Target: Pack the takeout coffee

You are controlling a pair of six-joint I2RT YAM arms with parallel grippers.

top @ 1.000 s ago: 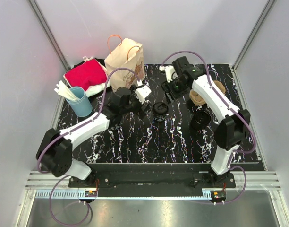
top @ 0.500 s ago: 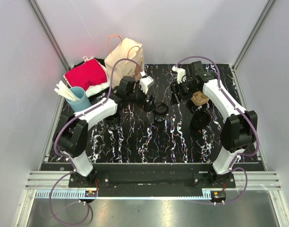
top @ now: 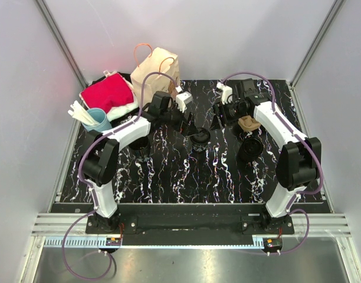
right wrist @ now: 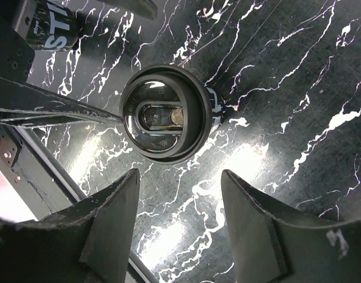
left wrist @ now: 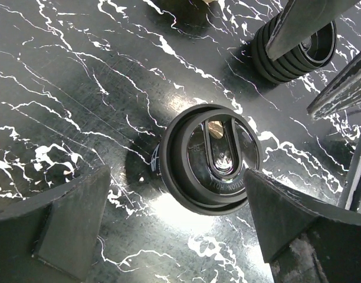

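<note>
Your coffee cup stands upright, lid up, below left gripper and right gripper, both spread empty; only overhead shows the paper bag.

One paper bag, one lidded coffee cup, one blue tumbler and one brown carrier

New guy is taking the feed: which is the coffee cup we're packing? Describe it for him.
On the black marbled table, look near the middle, right of the brown paper bag. The coffee cup stands upright there, a dark cup with a glossy black sip lid; the stack of loose lids to its right is lids only.
</note>
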